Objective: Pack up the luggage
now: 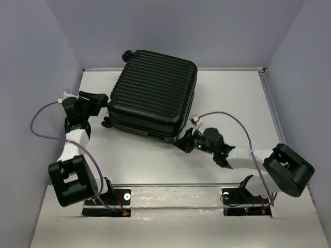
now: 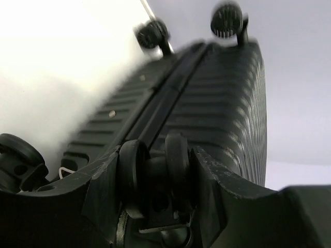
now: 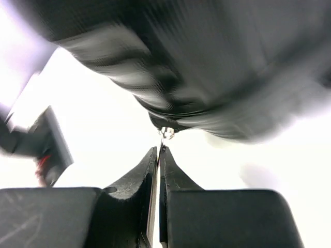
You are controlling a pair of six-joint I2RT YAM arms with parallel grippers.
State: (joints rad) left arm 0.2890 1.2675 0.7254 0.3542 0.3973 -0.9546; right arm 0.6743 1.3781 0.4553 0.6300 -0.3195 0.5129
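Observation:
The luggage (image 1: 152, 93) is a black ribbed hard-shell suitcase. It lies closed and flat at the back middle of the white table. My left gripper (image 1: 103, 107) is at its near left corner, shut around a small black double wheel (image 2: 155, 168). The ribbed shell (image 2: 222, 103) stretches away beyond the wheel. My right gripper (image 1: 182, 143) is at the luggage's near edge. Its fingers (image 3: 176, 175) are pressed together on a thin metal zipper pull (image 3: 166, 133) that hangs from the shell's seam (image 3: 207, 62).
Purple-grey walls close in the table on the left, back and right, with a raised rim (image 1: 269, 98) along the right side. Other luggage wheels (image 2: 227, 19) stick out at the far end. Purple cables (image 1: 44, 124) loop beside both arms.

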